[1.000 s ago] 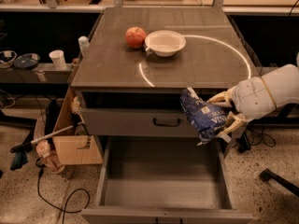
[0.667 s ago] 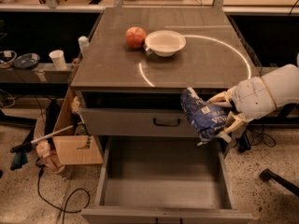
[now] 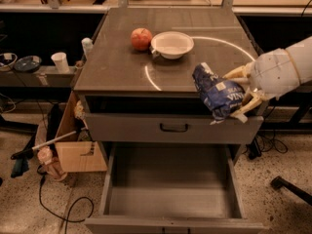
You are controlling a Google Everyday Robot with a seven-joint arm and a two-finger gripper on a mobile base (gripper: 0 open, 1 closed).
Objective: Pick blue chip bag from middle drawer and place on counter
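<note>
Carrying is in hand; the blue chip bag [image 3: 213,88] is clasped in the gripper [image 3: 235,94], centre right. Lowering onto the counter [image 3: 117,62] is required.

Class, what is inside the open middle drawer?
In the middle drawer only bare grey floor shows; its rear is hidden under the drawer front above. The blue chip bag is in the gripper, at the front edge of the counter.
</note>
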